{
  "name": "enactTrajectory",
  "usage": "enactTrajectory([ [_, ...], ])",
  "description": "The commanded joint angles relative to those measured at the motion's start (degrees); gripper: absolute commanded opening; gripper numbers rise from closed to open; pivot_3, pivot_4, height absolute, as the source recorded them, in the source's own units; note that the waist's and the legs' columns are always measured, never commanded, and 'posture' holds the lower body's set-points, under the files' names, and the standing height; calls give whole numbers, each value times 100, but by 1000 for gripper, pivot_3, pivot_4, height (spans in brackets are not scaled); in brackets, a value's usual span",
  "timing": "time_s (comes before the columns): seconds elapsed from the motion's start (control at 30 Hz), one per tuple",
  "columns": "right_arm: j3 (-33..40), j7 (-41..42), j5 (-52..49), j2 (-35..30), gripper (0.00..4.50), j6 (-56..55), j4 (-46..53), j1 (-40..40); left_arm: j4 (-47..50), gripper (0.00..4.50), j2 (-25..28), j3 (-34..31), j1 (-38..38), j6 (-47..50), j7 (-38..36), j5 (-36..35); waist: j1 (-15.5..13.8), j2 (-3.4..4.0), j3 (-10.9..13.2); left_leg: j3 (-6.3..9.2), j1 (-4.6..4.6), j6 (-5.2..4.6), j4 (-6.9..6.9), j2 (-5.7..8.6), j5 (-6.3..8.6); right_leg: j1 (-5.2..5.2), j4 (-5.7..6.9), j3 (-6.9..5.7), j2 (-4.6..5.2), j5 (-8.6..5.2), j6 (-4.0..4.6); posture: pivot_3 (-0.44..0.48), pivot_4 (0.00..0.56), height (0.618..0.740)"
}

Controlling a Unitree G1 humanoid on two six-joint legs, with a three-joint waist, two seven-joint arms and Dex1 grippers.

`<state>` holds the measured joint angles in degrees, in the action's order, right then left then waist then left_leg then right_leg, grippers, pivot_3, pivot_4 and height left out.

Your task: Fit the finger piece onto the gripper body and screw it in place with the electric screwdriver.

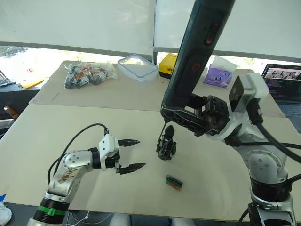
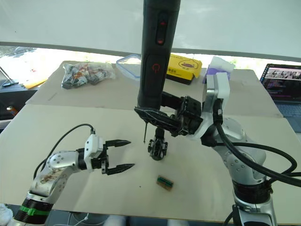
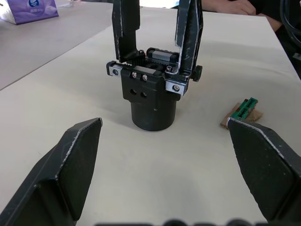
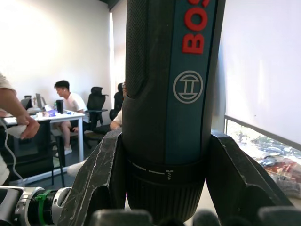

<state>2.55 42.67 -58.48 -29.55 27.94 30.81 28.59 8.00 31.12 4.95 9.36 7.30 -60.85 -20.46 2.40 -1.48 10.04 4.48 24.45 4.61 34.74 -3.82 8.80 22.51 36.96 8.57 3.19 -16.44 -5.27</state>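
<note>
1 electric screwdriver (image 2: 157, 52) clamped upright in right gripper (image 2: 162, 123) | 1 gripper body (image 2: 157, 147) on table (image 2: 70, 117), 2 fingers up | left gripper (image 2: 117, 154) spread wide, empty | 1 green block (image 2: 164, 182)

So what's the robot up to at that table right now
The right tool grips the electric screwdriver upright, its thin bit hanging high above the table. The gripper body stands on the table with two black fingers pointing up. The left tool moves open toward it from its left, holding nothing. A small green-and-tan block lies nearby.
</note>
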Motion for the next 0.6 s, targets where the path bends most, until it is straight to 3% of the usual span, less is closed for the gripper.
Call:
enactTrajectory([
  [0.03,114,249,74,46,1956,-252,200,-32,-131,4482,-237,250,101,-205,331,346,8,0,0,0,2,0,2,0,0,1,0,0,0,1,-1,0,150,740],
  [0.3,225,423,103,75,1956,-231,332,-199,-753,4482,-1022,689,556,-200,998,863,14,-1,0,1,1,0,3,1,0,0,4,0,-1,4,-7,0,150,740],
  [0.6,225,356,56,59,1956,-146,381,-93,-1404,4482,-1245,1012,939,-518,774,1077,18,0,0,1,1,0,1,2,0,0,3,0,-2,4,-8,0,150,740],
])
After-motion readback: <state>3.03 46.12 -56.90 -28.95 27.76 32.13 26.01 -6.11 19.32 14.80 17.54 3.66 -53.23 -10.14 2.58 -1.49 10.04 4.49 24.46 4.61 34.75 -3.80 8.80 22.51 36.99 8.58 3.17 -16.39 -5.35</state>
